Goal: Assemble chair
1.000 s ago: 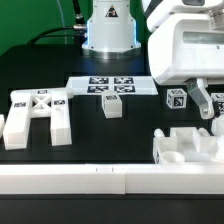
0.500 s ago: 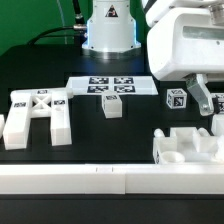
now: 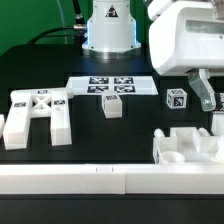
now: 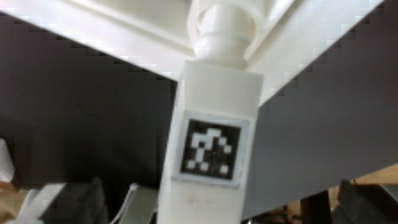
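Note:
In the wrist view a white chair leg (image 4: pixel 214 150) with a square tag runs between my gripper's (image 4: pixel 222 207) fingers. Its round peg end (image 4: pixel 221 32) meets a white chair part (image 4: pixel 125 30). The jaws stand wide open on either side of the leg, gripping nothing. In the exterior view the gripper (image 3: pixel 210 100) hangs at the right, above the white seat block (image 3: pixel 185 148). The leg (image 3: pixel 217 122) shows only partly at the frame's edge. An H-shaped piece (image 3: pixel 35 112) lies at the exterior view's left. A small white block (image 3: pixel 112 107) and a tagged cube (image 3: pixel 176 98) lie mid-table.
The marker board (image 3: pixel 113 86) lies flat behind the small block. A long white rail (image 3: pixel 100 180) runs along the table's front edge. The arm's base (image 3: pixel 108 35) stands at the back centre on the black table top.
The gripper has edged slightly up. Its jaws stay wide open. The parts on the table have not moved.

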Tool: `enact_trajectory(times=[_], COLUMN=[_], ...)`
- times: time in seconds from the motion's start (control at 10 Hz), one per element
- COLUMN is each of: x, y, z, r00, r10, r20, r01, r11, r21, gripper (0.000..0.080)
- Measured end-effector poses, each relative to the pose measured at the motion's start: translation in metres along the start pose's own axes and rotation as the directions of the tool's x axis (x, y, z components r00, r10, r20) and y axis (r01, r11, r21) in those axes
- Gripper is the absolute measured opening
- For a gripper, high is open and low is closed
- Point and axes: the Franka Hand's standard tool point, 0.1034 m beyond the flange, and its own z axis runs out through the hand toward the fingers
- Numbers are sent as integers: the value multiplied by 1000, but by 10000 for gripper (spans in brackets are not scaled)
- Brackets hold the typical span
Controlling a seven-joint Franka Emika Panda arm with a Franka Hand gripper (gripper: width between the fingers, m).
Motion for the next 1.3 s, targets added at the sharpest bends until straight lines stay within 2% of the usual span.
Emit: enact_trajectory(times=[0.2,0.3,0.4,0.5,0.6,0.7,0.8,1.0,1.1,1.2,1.3], x=[-7,-9,-2,-6,-7,-5,-11,-14,-10,-12,-11], y=[-1,-4,-3,-4,-5,-5,-7,-11,-9,-10,-10], z=[5,9,10,12,12,11,9,6,7,4,2], r00=[999,990,985,968,945,936,907,843,850,832,819], r10=[17,31,27,25,24,22,14,5,25,83,112], r20=[32,140,171,249,325,352,422,538,526,548,563], r01=[-17,-35,-33,-38,-47,-49,-55,-72,-85,-136,-162], r11=[1000,999,999,998,997,996,995,992,992,989,986], r21=[4,25,31,48,64,69,85,104,90,56,39], gripper=[648,648,648,648,648,648,648,648,648,648,648])
